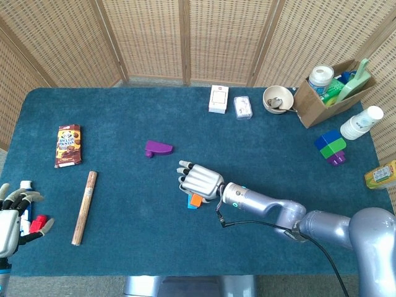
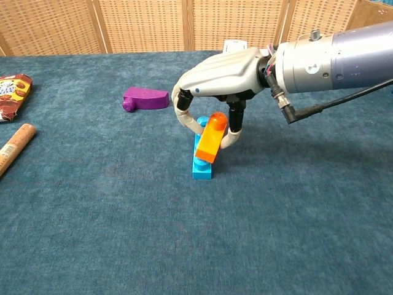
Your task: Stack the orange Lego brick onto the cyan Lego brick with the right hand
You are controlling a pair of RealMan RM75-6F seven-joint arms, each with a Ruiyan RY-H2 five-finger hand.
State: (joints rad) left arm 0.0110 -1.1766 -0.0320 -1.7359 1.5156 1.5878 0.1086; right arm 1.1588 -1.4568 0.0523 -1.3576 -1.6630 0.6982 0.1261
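The orange Lego brick [image 2: 210, 136] is tilted, its lower end resting on the cyan Lego brick [image 2: 202, 166], which lies flat on the blue cloth. My right hand [image 2: 220, 77] arches over both and pinches the orange brick between thumb and a finger. In the head view the right hand [image 1: 200, 181] covers most of both bricks; only an end of the orange brick [image 1: 195, 199] and a sliver of the cyan brick [image 1: 190, 205] show. My left hand [image 1: 13, 218] hovers over the table's near left edge, fingers apart, holding nothing.
A purple piece [image 1: 158, 148] lies left of and behind the bricks. A wooden stick [image 1: 85, 207] and a chocolate packet [image 1: 68, 145] are at the left. Small boxes [image 1: 218, 99], a bowl [image 1: 276, 99], a cardboard box [image 1: 328, 93] and stacked bricks [image 1: 330, 147] stand at the back right.
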